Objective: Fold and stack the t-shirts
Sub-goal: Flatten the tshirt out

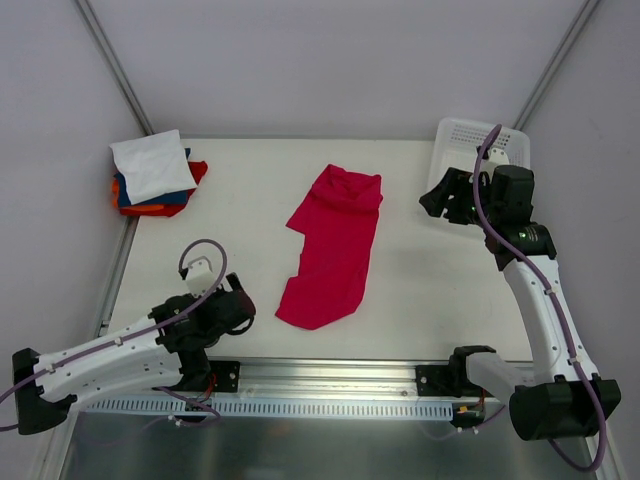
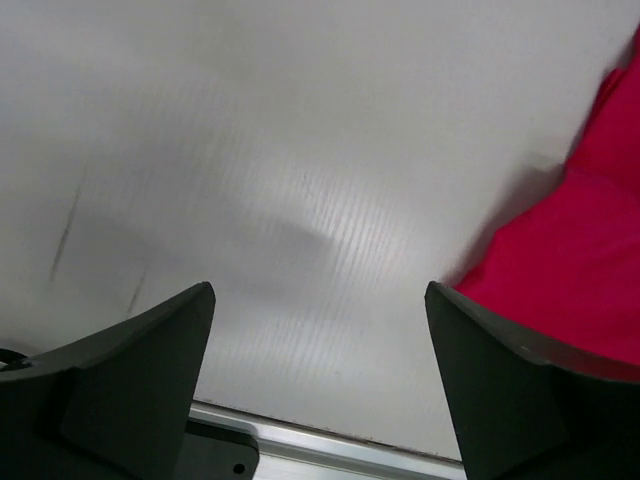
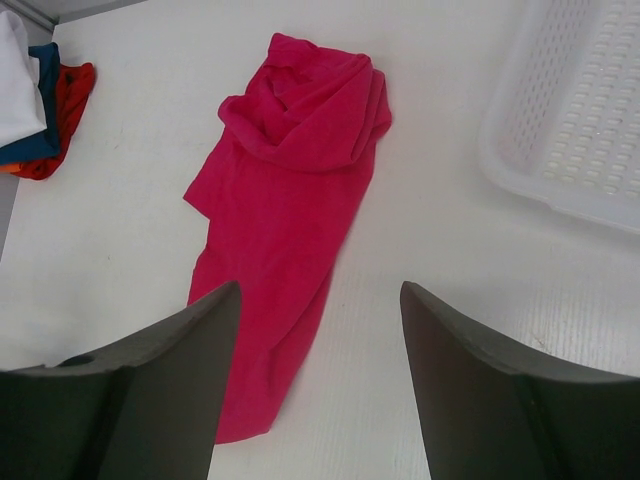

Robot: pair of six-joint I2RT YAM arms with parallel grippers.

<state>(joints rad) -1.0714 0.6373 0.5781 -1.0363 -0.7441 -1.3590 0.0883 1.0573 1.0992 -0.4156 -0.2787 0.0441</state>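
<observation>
Crimson tee (image 1: 333, 245) crumpled just right of left pincer (image 1: 242, 306), low over counter (image 1: 430, 280), wide, empty; right pincer (image 1: 435, 200) up by basket (image 1: 462, 135), wide, empty.

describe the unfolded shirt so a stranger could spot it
On the white table, look at the middle. The crimson shirt lies there alone. Unlike the folded stack in the far left corner, it is loose and rumpled.
</observation>
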